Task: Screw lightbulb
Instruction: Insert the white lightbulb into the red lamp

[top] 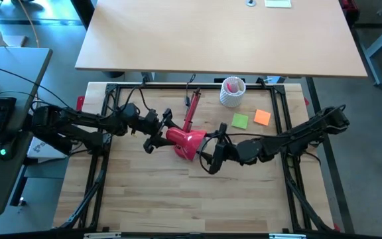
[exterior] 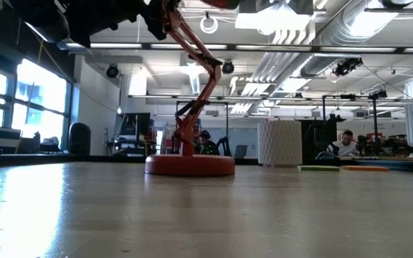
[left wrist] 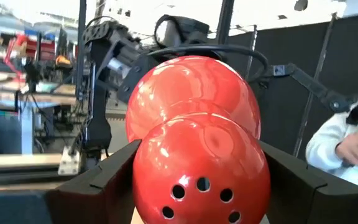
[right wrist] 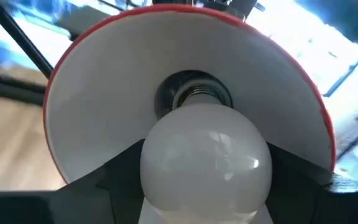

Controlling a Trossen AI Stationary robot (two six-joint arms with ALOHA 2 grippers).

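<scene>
A red desk lamp stands on its round base (exterior: 190,165), its jointed arm (top: 191,113) rising to the red shade (top: 186,143), which is held well above the table. My left gripper (top: 159,135) is shut on the shade's rear. My right gripper (top: 211,154) is at the shade's mouth, shut on the white lightbulb (right wrist: 207,158). The bulb's silvery screw base (right wrist: 199,94) is at the dark socket (right wrist: 166,93) inside the white-lined shade. In the high view the bulb is hidden. My left gripper pinches the shade's rounded rear end with the vent holes (left wrist: 201,180) between its two fingers (left wrist: 104,183), one on each side. The fingers come level from the table's left. The shade is clear of the table, carried on the lamp's arm. My right gripper pinches the bulb's round glass (right wrist: 166,168) between its two fingers (right wrist: 120,180), one on each side. The fingers come about level from the table's right, pointing into the shade's mouth. The bulb is clear of the table, its screw end toward the socket.
A white perforated cup (top: 232,91) stands at the far side, with a green note (top: 240,121) and an orange note (top: 262,117) near it. The bare wooden tabletop (top: 178,199) stretches toward the near edge. People sit in the room beyond the table (exterior: 346,143).
</scene>
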